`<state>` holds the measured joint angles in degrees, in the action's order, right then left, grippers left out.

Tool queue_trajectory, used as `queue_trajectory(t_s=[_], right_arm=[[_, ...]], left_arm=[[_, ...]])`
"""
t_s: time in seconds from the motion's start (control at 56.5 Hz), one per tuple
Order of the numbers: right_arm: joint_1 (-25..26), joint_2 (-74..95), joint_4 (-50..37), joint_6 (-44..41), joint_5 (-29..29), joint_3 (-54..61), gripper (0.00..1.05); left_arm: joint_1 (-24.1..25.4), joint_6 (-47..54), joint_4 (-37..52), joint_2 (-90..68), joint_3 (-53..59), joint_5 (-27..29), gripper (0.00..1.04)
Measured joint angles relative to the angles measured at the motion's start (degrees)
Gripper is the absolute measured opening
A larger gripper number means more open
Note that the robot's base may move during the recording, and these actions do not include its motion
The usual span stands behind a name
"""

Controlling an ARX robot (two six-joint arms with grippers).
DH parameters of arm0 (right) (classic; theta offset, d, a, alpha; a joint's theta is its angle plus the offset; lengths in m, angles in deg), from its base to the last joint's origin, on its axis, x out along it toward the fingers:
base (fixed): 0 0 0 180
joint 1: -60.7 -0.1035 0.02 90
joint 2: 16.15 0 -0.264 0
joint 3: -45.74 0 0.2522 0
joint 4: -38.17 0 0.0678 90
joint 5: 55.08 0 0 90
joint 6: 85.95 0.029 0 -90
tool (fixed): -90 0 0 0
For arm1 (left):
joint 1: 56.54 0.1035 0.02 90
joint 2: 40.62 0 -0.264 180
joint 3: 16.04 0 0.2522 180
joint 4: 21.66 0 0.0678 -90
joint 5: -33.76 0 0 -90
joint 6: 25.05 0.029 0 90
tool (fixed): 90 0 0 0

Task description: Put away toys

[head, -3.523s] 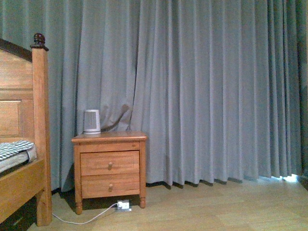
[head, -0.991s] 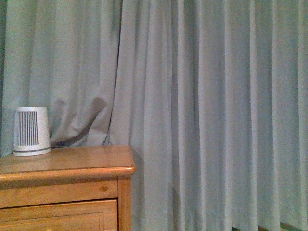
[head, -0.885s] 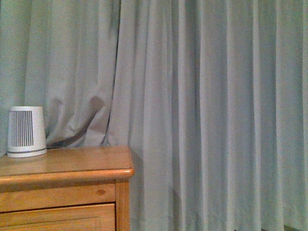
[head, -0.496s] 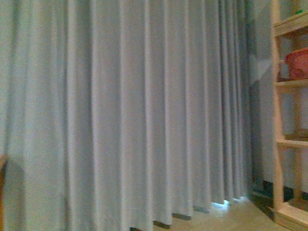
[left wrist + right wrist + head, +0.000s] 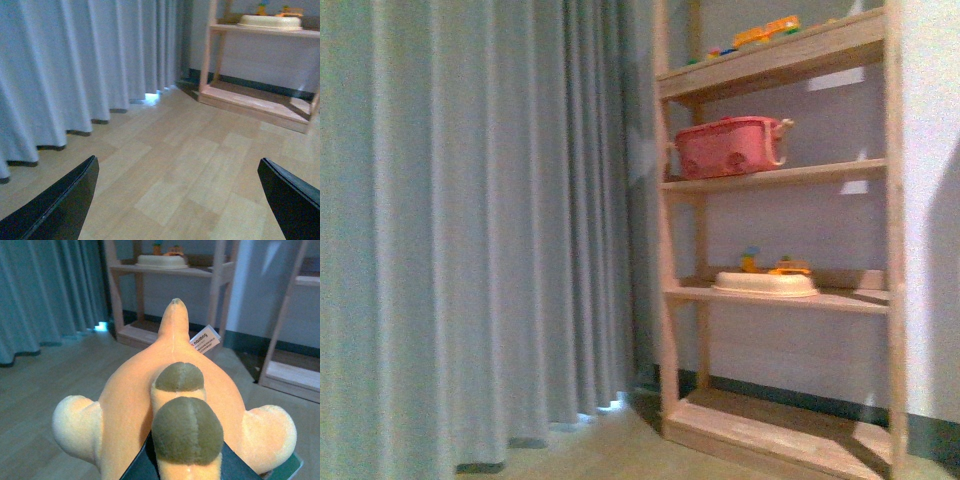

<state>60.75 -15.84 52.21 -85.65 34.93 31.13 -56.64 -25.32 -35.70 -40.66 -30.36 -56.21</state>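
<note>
- right gripper (image 5: 192, 474) pinching plush toy (image 5: 170, 405), orange-yellow with olive patches, pointed end aimed away from the gripper, white tag (image 5: 204, 341) by that end
- left gripper (image 5: 175, 200): fingers spread wide, nothing between, wood floor (image 5: 190, 170) under it
- wooden shelf (image 5: 668, 250) ahead of both grippers, holding cream basin (image 5: 765, 284), pink basket (image 5: 730, 147) one level up
- grey curtain (image 5: 470, 240) beside the shelf

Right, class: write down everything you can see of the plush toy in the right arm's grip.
The plush is soft yellow-orange fabric with a rounded body, two paler stubby limbs at its sides and two olive-brown patches. Its far end tapers to a point aimed toward the shelf; a white printed label sticks out beside that point. The dark right tool grips its near end, holding it clear of the floor.
</note>
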Motion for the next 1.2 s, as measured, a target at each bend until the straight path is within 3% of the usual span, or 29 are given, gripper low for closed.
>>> queue_trajectory(t_s=[1.204], right_arm=[[0.00,0.00,0.00,-0.04,0.04,0.00,0.07]], left_arm=[[-0.11,0.04,0.00,0.00,0.00,-0.02,0.98]])
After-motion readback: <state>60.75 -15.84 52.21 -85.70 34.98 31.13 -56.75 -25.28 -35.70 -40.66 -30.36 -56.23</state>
